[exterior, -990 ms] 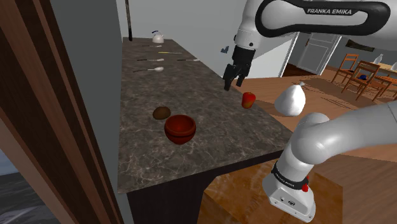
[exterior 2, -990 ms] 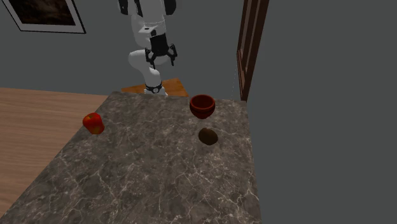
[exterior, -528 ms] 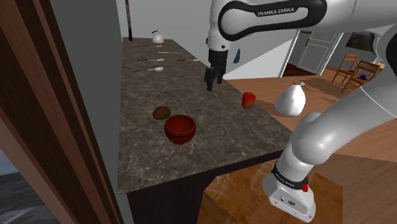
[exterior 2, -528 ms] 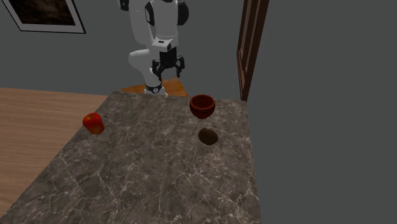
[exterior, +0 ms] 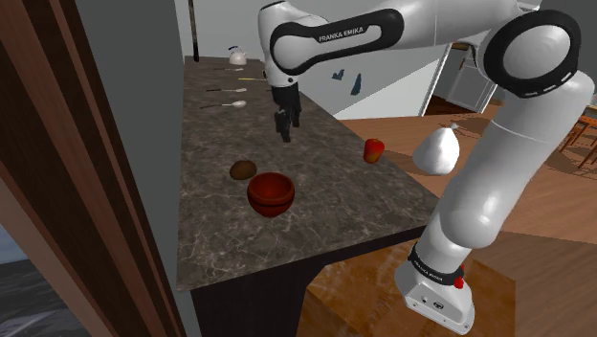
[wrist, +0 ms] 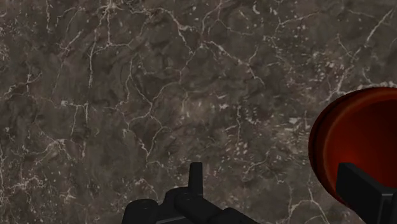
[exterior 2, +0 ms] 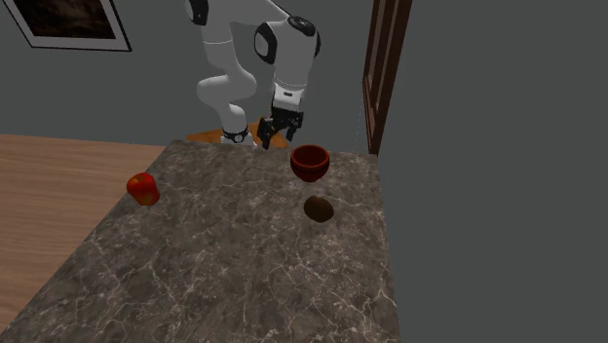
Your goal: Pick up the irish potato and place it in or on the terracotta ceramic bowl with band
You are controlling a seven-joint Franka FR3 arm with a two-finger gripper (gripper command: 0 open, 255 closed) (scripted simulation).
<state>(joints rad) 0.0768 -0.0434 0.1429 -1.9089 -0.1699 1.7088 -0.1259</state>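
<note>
The dark, white-veined stone counter (exterior: 316, 182) is the biggest thing here: long, flat and polished-looking, running away from the stand. Over it arches the white Franka arm (exterior: 497, 124). In the last second it has swung across the counter, away from the edge where the red fruit lies and towards the wall side. Its black gripper (exterior: 284, 124) now hangs above bare stone, beyond the bowl and potato in the shoulder view. In the second exterior view the gripper (exterior 2: 276, 132) stands just to the left of the bowl. We take this as the approach. The hand has closed in on the right group of things but is not yet over the potato and has not come down to it.

In the wrist view the gripper (wrist: 273, 168) has its fingers well apart, with nothing between them but counter.

The red-brown, round, glossy bowl (exterior: 271, 193) sits upright and empty on a narrow foot, and its rim shows by one finger in the wrist view (wrist: 356, 140).

The dull brown, rounded potato (exterior: 242, 170) lies on the counter just beside the bowl but apart from it, untouched. It looks smooth, so we judge it may roll under a careless grip.

Last is the red fruit with a yellowish patch (exterior: 373, 150), well apart.
</note>
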